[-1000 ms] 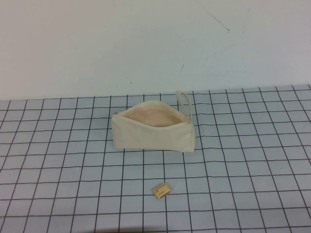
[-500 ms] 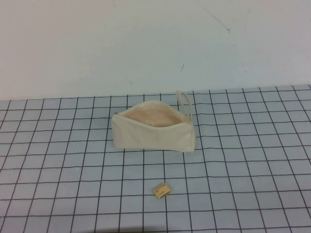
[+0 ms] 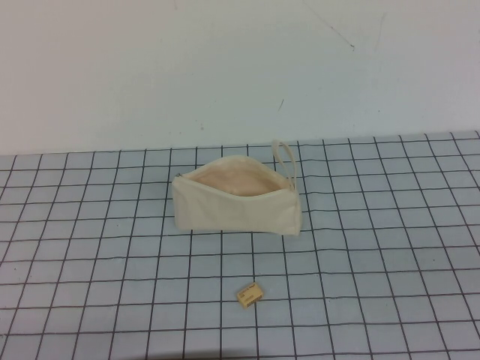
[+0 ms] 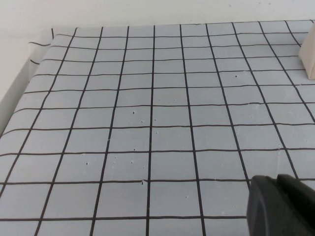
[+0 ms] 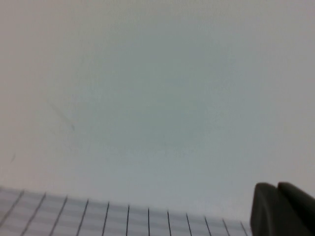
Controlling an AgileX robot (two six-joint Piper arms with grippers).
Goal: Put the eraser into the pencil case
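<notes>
The cream-white pencil case (image 3: pixel 236 201) stands on the gridded mat in the middle of the high view, its zip mouth open to the peach lining, a loop strap (image 3: pixel 285 160) at its right end. The tan-yellow eraser (image 3: pixel 250 294) lies on the mat in front of the case, about two squares nearer me. Neither arm shows in the high view. In the left wrist view my left gripper (image 4: pixel 278 206) is shut and empty over bare mat, and a corner of the pencil case (image 4: pixel 309 59) shows at the frame's edge. In the right wrist view my right gripper (image 5: pixel 278 209) is shut, facing the wall.
The grey mat with black grid lines (image 3: pixel 375 247) covers the table up to a plain white wall (image 3: pixel 225 67). The mat's edge and a white border (image 4: pixel 15 83) show in the left wrist view.
</notes>
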